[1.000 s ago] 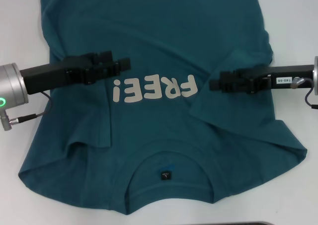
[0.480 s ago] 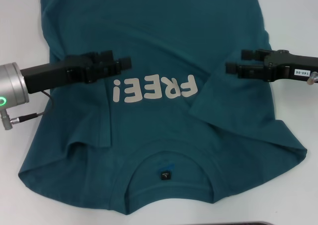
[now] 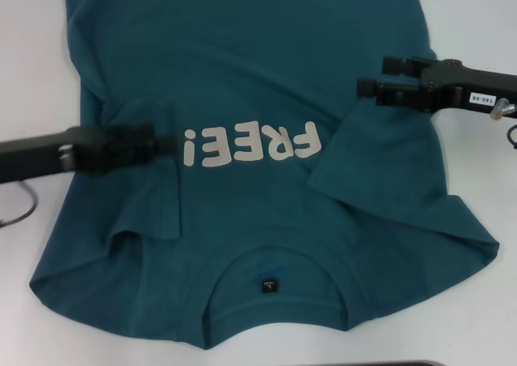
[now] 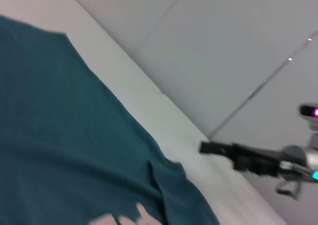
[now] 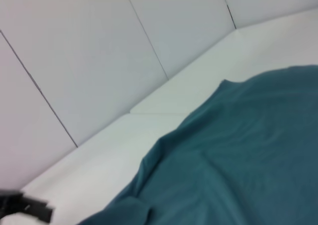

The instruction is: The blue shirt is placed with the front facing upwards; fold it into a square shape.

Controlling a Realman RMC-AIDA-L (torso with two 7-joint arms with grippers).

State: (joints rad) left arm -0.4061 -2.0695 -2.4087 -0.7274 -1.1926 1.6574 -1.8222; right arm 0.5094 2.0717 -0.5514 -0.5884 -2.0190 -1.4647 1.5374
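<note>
Worktop (image 3: 32, 27), white and broad, carries the whole scene, and the blue shirt (image 3: 250, 67) covers most of it, lying front up with its collar (image 3: 271, 289) nearest the robot and its long axis running straight away toward the far hem. Both sleeves look already turned inward: the left sleeve flap (image 3: 149, 192) lies over the chest beside the lettering, the right sleeve flap (image 3: 380, 168) slants in from the other side. White "FREE!" lettering (image 3: 250, 145) sits across the middle, reading upside down from the head view, and the small black neck label (image 3: 269, 285) shows inside the collar.

Now the arms. The left end effector (image 3: 161, 144) reaches in low from the left, right by the exclamation mark, apparently just over the folded sleeve edge; whether it is clenched or released, I cannot tell, as it is smeared in the head view. The right end effector (image 3: 373, 85) hangs above the shirt's right edge, beyond the sleeve flap; it is open.

My read: the lengthwise fold is next, collar end brought toward hem or hem toward collar. Both arms sit roughly mid-shirt, one per side. No containers anywhere here.
</note>
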